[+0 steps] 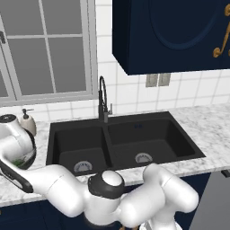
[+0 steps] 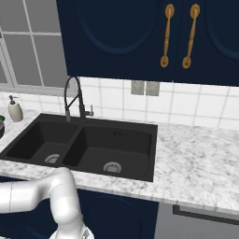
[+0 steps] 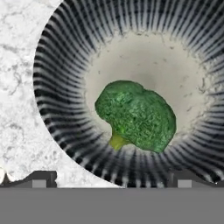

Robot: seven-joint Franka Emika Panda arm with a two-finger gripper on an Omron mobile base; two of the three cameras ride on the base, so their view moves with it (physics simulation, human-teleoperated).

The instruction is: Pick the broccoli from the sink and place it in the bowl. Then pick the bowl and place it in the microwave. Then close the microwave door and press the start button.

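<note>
The bright-green broccoli (image 3: 135, 116) lies inside the bowl (image 3: 61, 65), on its speckled grey floor, a little toward the near wall. The bowl, dark and ribbed, stands on the marble counter left of the sink (image 1: 126, 139). In the hand view my gripper (image 3: 112, 180) hangs open straight above the bowl, its two fingertips (image 3: 41, 178) spread wide with the near rim between them and nothing held. In the left base view the arm reaches left and the hand covers most of the bowl (image 1: 29, 155). Both basins hold nothing. The microwave and its door are out of view.
A tall black faucet (image 1: 103, 99) rises behind the sink's divider. A soap dispenser (image 1: 28, 121) stands at the wall just behind the bowl. Navy upper cabinets (image 2: 140, 37) hang above the counter. Marble counter (image 2: 200, 149) stretches right of the sink.
</note>
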